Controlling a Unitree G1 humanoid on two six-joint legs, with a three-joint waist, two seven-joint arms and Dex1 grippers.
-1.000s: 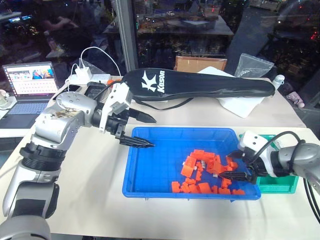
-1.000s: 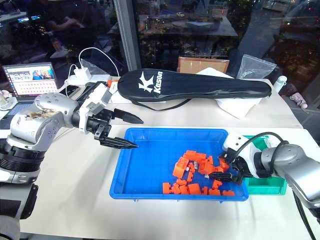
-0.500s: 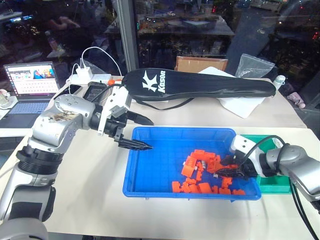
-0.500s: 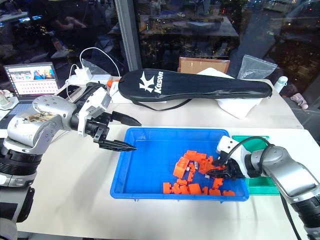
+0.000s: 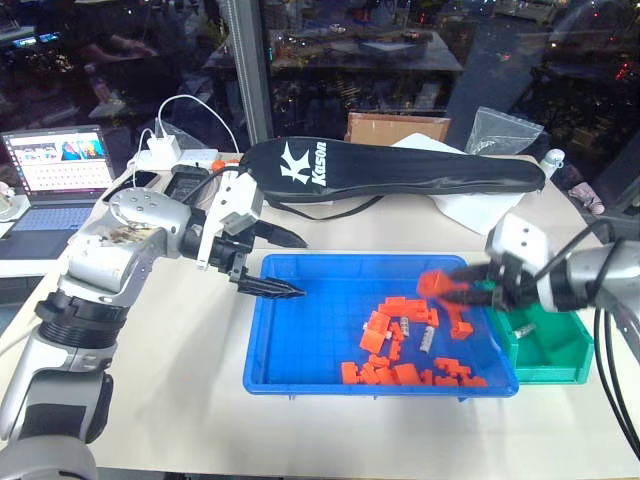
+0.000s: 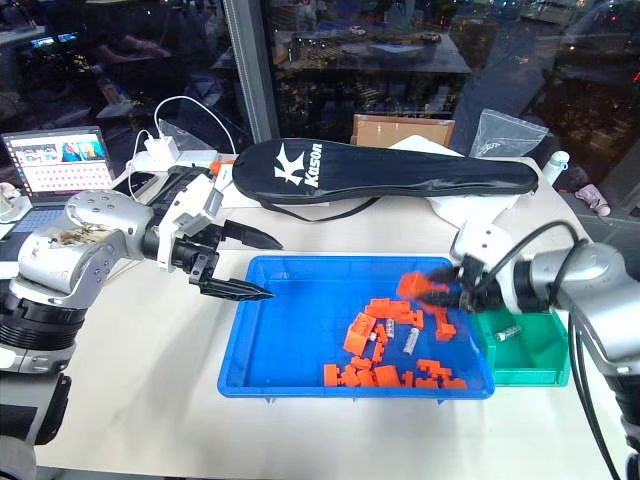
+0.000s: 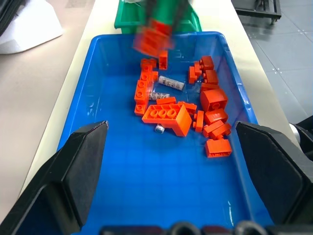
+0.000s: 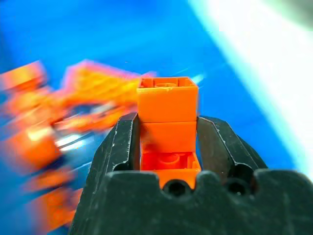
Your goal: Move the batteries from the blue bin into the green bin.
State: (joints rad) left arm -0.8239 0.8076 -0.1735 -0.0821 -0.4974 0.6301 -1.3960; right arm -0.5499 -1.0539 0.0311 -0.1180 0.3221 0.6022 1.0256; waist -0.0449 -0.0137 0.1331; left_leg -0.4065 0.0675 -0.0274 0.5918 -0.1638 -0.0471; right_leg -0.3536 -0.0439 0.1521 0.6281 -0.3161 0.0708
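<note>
Gleaming silvery batteries among orange blocks; right claw clamped on block, left claw apart.

Blue bin at table centre, long side across. Green bin just beside its right end, one battery inside. Orange blocks heaped in the blue bin's right half, three batteries among them; left half bare. Left gripper above the blue bin's far left corner, pointing right. Right gripper above the blue bin's right end, an orange block between its fingers. Racket case behind the bins, lying across. Laptop far left. Cardboard box behind the case.
</note>
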